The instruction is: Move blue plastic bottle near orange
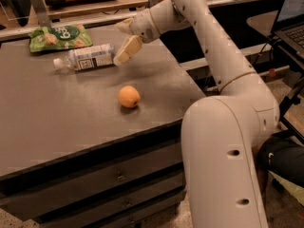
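Note:
The blue plastic bottle (86, 57) lies on its side on the grey table (57, 122), white cap pointing left. The orange (129, 97) sits on the table in front of and to the right of the bottle, well apart from it. My gripper (120, 42) hangs just above the table at the bottle's right end, the base end. It is open, with one cream finger (128, 49) right beside the bottle's base and the other finger (124, 24) behind it. Nothing is held.
A green snack bag (59, 36) lies behind the bottle at the table's back edge. The table has drawers (118, 175) in front. A laptop (290, 13) and cables stand to the right. My white arm reaches over the table's right edge.

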Controlling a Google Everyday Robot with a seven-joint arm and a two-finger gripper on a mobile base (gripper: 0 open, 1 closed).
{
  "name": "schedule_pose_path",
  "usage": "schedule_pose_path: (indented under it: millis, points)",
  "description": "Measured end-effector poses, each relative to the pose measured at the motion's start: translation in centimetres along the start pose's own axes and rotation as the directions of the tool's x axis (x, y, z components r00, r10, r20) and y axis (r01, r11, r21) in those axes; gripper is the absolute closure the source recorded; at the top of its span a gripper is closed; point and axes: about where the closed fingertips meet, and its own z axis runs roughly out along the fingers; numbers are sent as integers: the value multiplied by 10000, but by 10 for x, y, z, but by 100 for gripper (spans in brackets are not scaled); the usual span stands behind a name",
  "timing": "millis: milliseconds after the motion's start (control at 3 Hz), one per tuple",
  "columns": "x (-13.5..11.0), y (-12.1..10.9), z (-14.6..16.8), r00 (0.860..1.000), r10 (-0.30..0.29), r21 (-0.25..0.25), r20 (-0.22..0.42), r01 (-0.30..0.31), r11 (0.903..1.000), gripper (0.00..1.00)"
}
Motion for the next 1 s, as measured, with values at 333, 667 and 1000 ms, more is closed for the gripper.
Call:
schedule_pose_path:
  millis: [333,667,1000]
  points:
    - [5,-8,15,9987,302,-49,-405,-304,9995,0]
    - [7,-13,26,9976,330,-136,-613,-339,9993,0]
    - [10,-15,37,9963,348,-317,-783,-373,9988,0]
